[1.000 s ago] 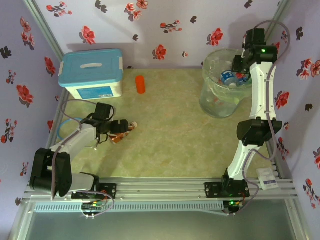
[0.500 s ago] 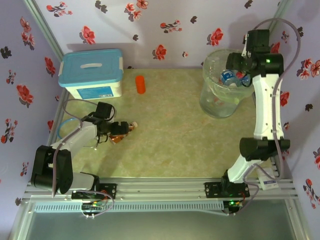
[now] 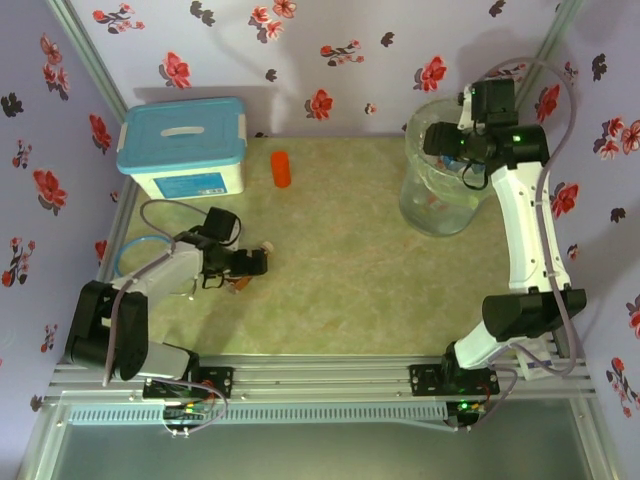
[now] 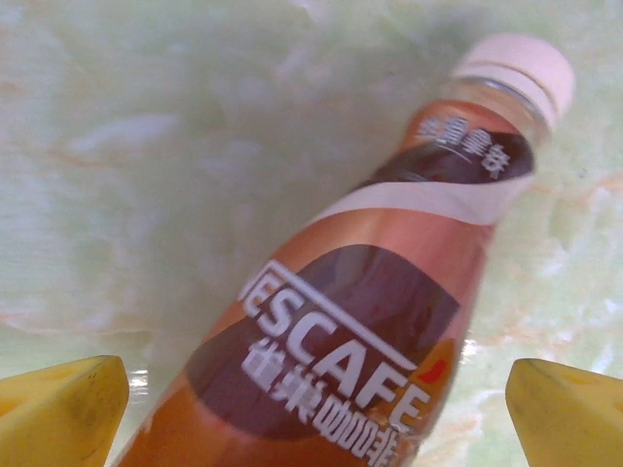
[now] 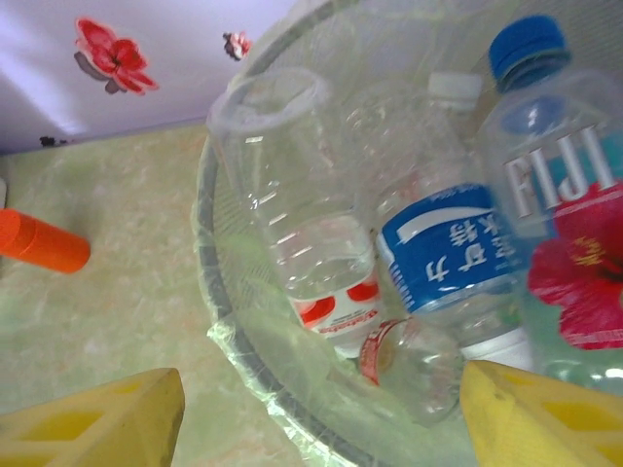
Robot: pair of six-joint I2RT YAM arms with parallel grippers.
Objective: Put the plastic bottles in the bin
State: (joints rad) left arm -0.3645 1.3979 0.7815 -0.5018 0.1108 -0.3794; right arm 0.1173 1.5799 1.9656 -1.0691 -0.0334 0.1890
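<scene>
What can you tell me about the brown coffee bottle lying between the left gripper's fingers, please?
The coffee bottle is a plastic one wrapped in a copper-and-brown label with white Nescafe lettering, closed by a cream screw cap. It lies on its side on the marbled green table, cap pointing away from the open left gripper, whose yellow fingers flank it without visibly touching.

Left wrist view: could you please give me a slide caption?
Open yellow fingers flank a brown Nescafe bottle lying on the pale green marbled table.
</scene>
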